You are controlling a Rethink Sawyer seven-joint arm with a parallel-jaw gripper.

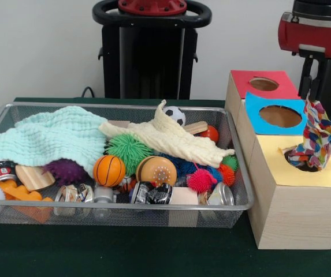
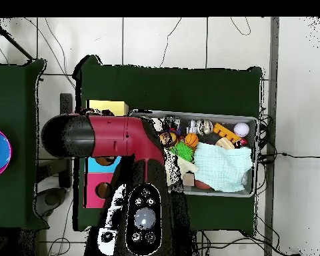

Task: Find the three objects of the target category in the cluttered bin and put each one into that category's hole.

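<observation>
The arm (image 2: pixel 116 137) covers most of the box (image 2: pixel 99 170) from above, the pincer cannot be made out, and cloths (image 1: pixel 55 135) bury several toys.

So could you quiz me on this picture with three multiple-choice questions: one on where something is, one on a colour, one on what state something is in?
1. Where is the multicoloured cloth?
A. In the wire bin
B. Sticking out of the yellow-topped box's hole
C. On the floor

2. What colour is the top with the middle hole?
A. Blue
B. Green
C. White

3. How does the mint-green cloth lie?
A. Folded in a neat square
B. Hanging from the claw
C. Spread loosely over things in the wire bin

Answers:
1 B: the cloth stands up out of the hole in the yellow top.
2 A: a blue panel surrounds it, between red and yellow.
3 C: it drapes over the toys at the bin's left.
</observation>
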